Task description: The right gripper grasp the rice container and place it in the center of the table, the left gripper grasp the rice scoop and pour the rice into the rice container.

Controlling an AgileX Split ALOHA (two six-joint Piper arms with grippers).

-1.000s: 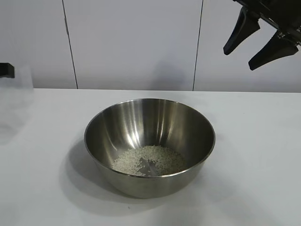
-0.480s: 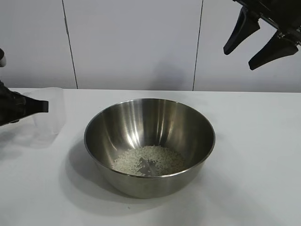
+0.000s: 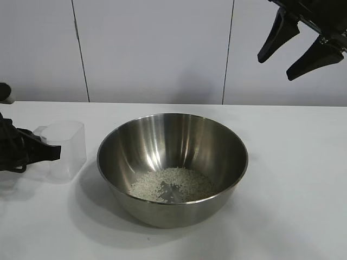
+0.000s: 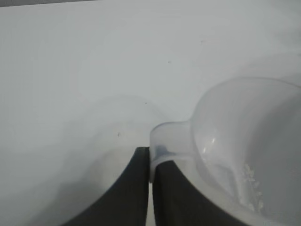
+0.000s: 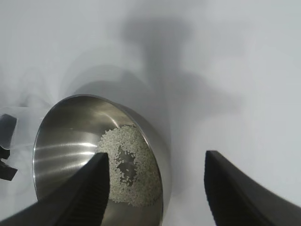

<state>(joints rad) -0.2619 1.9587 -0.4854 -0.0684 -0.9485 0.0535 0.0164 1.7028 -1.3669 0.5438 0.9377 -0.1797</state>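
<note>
1. Exterior view: bowl (image 3: 172, 165) at table (image 3: 293, 179) centre, rice (image 3: 171, 184) heaped inside.
2. Left gripper (image 3: 51, 153) clenched on scoop (image 3: 64, 149) handle, scoop upright beside bowl.
3. Right gripper (image 3: 298, 46) spread, empty, raised above.

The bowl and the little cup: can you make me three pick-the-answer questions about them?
1. Where is the rice?
A in the steel bowl
B on the table
C in a bag

2. How many robot hands are in the outside view?
A one
B two
C three

3. What is the left hand doing?
A hanging open
B shut on the clear cup
C holding the bowl

Answers: 1 A, grains lie on the bowl's bottom. 2 B, left hand by the cup, right hand high above. 3 B, its fingers pinch the cup's handle.
</note>
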